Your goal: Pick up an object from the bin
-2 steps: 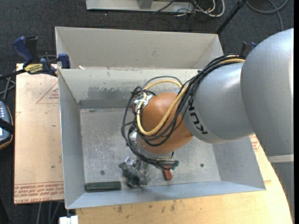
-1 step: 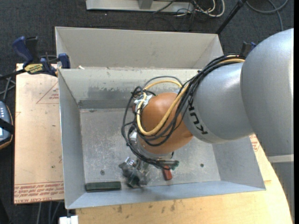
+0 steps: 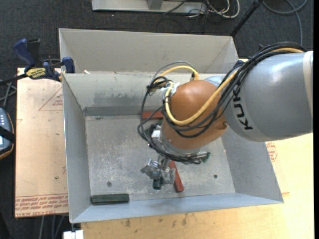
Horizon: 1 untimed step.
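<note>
Claw low over bin floor centre, just beside an orange-red stick. Claw opening: can't tell. Dark flat bar front-left, well apart. Arm reads "KUKA".

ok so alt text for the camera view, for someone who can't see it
The robot's gripper is down near the floor of a grey metal bin, right beside a small orange-red stick. A dark flat bar lies apart from it, toward the bin's lower left corner in the view.
</note>
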Motion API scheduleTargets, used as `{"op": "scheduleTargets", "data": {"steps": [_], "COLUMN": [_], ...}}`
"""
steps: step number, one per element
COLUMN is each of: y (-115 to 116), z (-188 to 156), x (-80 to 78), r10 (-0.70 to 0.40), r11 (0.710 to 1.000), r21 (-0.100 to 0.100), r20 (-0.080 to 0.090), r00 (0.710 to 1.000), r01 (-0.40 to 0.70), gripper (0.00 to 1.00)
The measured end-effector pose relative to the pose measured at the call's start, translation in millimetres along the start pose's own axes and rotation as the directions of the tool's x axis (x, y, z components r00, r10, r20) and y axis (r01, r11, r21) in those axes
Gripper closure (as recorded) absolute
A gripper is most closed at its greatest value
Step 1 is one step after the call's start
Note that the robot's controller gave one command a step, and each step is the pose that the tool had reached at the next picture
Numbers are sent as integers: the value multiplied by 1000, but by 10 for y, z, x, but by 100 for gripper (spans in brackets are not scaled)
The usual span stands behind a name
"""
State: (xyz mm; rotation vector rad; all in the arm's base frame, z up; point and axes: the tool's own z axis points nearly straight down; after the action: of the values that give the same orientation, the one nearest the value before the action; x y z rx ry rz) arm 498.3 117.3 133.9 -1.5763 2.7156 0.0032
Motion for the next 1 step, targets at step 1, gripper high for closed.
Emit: {"op": "scheduleTargets", "data": {"steps": [1], "y": [1], "z": [1], "x": [0], "r10": [0], "r11": [1000], "r21": [0], "r20": [0], "r00": [1000], "r01": [0], "gripper": [100]}}
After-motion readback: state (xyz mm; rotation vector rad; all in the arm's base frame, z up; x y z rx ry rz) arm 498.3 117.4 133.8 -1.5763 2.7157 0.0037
